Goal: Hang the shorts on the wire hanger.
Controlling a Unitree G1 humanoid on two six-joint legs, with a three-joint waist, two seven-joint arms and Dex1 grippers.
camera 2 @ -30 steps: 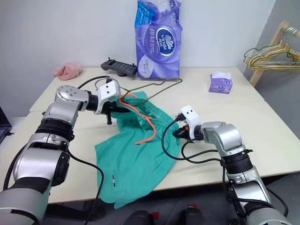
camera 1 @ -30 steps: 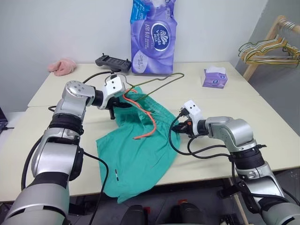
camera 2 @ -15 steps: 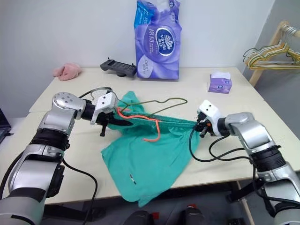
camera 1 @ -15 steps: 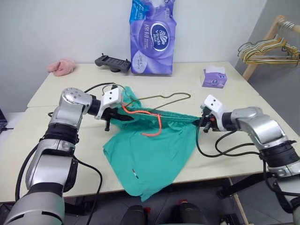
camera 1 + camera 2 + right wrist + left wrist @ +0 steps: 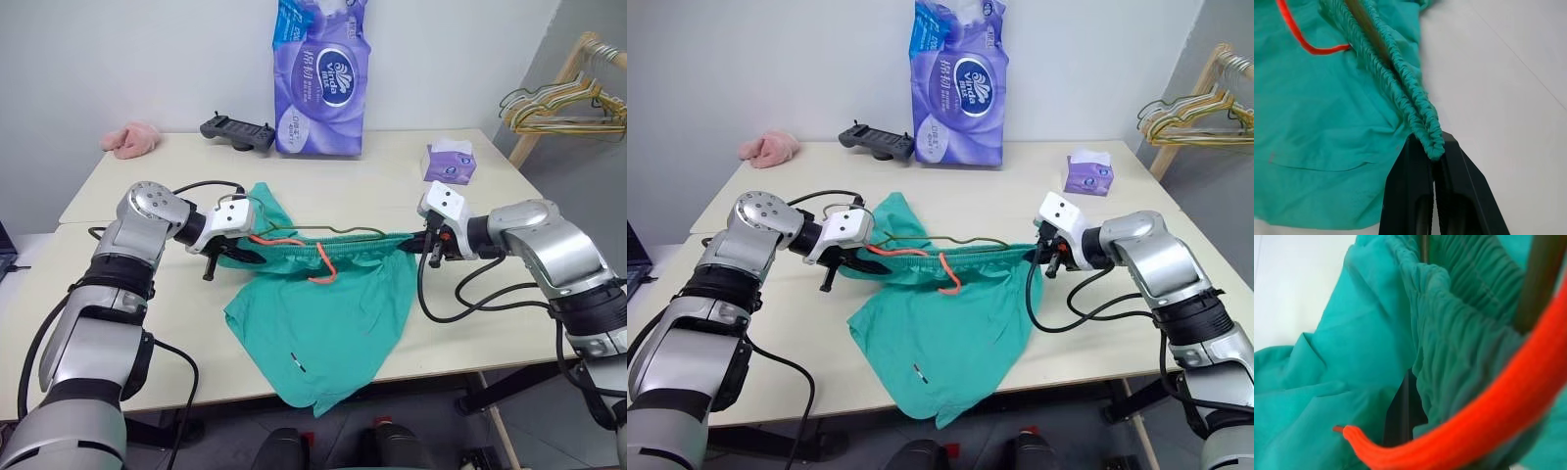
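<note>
1. The shorts [image 5: 328, 313] are thin teal-green cloth with a gathered, ribbed elastic waistband and a bright orange drawstring [image 5: 312, 251] looping from its middle.
2. The wire hanger [image 5: 942, 240] is a thin dark wire lying along the stretched waistband.
3. The left pincer [image 5: 231, 253] is clenched on the left end of the waistband; the drawstring and a dark wire pass close by its fingers.
4. The right pincer [image 5: 1434, 152] is clenched on the right end of the waistband, the black fingers [image 5: 1410, 196] pinching the gathered edge.
5. The waistband is pulled taut between the two pincers above the bench [image 5: 470, 211]; the legs hang down and drape over the near edge.
6. The bench is pale and smooth. At its far side stand a purple tissue pack [image 5: 320, 78], a black controller [image 5: 236, 130] and a pink cloth [image 5: 130, 138]; a small purple tissue box [image 5: 449, 163] sits on the right.
7. A wooden rack with yellow and pale hangers [image 5: 563, 98] stands at far right against the plain wall.
</note>
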